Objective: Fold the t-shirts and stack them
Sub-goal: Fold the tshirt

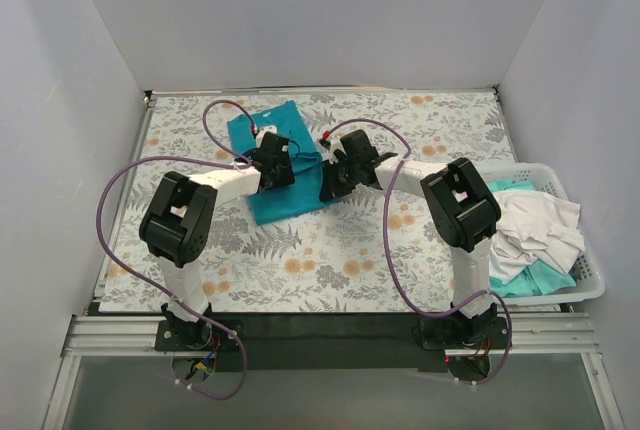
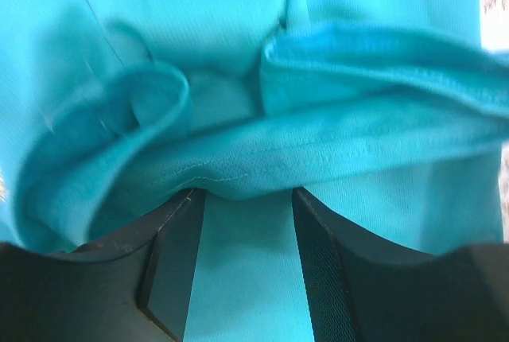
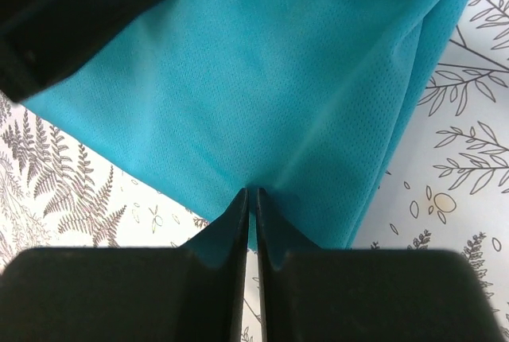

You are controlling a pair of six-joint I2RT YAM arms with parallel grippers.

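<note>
On table [image 1: 420,125], teal t-shirt [image 1: 262,128] beneath left tool [image 2: 246,195], edge within right tool [image 3: 252,195].

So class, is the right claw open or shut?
Shut: the right claw pinches the edge of the teal t-shirt, with no gap showing between its tips.

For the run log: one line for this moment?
left gripper: part open at teal t-shirt fold | right gripper: shut on teal t-shirt | other t-shirts: in basket
</note>
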